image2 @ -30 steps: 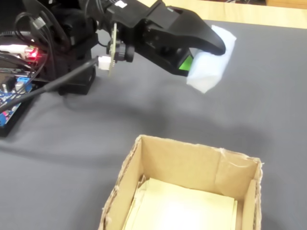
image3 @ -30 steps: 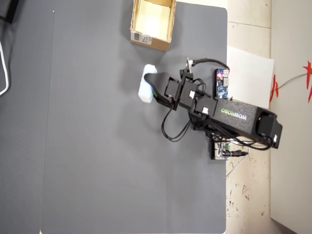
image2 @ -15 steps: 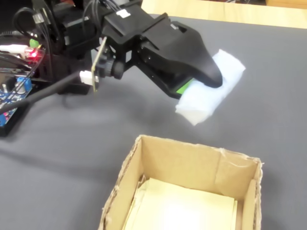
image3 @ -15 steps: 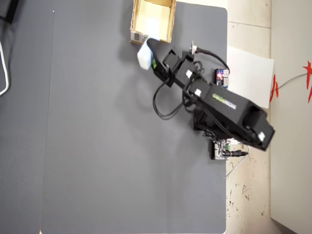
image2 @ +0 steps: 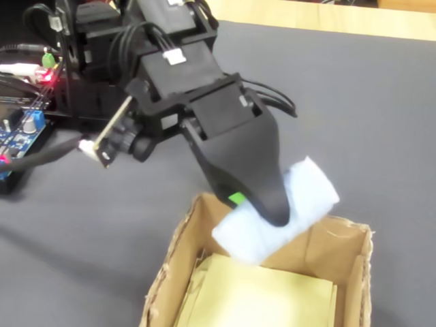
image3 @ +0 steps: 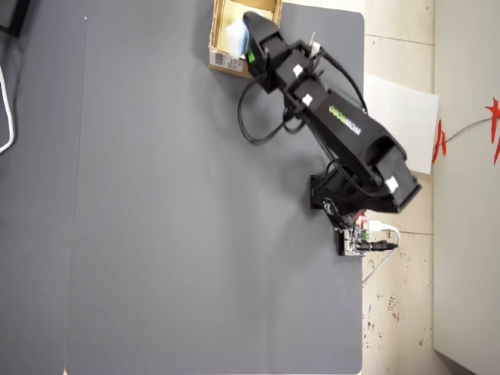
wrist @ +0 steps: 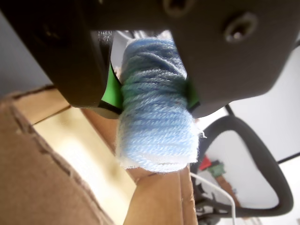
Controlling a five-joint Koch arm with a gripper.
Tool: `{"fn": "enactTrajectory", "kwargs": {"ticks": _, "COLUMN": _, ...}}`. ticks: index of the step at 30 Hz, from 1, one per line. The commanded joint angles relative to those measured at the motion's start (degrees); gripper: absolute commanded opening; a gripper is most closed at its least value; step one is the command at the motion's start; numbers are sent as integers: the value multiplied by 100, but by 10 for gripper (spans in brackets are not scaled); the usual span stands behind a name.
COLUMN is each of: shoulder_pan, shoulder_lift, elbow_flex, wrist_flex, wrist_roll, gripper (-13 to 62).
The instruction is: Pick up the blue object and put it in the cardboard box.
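The blue object (wrist: 154,117), a pale blue roll of wound yarn, is clamped between my gripper's (wrist: 152,101) green-padded jaws in the wrist view. In the fixed view the gripper (image2: 266,214) holds the blue object (image2: 310,191) over the far rim of the cardboard box (image2: 170,262), with its pale yellowish inside below. The overhead view shows the blue object (image3: 237,35) just above the cardboard box (image3: 223,58) at the top edge of the mat, with the gripper (image3: 248,39) over it.
The arm's base (image3: 344,199) and a circuit board (image3: 355,238) stand at the mat's right edge in the overhead view. A board with lit LEDs and cables (image2: 20,126) lies left of the arm in the fixed view. An office chair (wrist: 248,164) shows behind the box.
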Motion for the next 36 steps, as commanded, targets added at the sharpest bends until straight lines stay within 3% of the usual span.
{"fn": "enactTrajectory", "kwargs": {"ticks": 1, "shoulder_pan": 44, "shoulder_lift": 62, "elbow_flex": -466, "wrist_flex": -97, "wrist_roll": -44, "gripper": 154}}
{"fn": "enactTrajectory", "kwargs": {"ticks": 12, "shoulder_pan": 176, "shoulder_lift": -26, "elbow_flex": -633, "wrist_flex": 0, "wrist_roll": 290, "gripper": 292}}
{"fn": "enactTrajectory", "kwargs": {"ticks": 23, "shoulder_pan": 132, "shoulder_lift": 132, "elbow_flex": -747, "wrist_flex": -176, "wrist_roll": 492, "gripper": 308}}
{"fn": "enactTrajectory", "kwargs": {"ticks": 36, "shoulder_pan": -439, "shoulder_lift": 1090, "elbow_flex": -97, "wrist_flex": -492, "wrist_roll": 1099, "gripper": 308}}
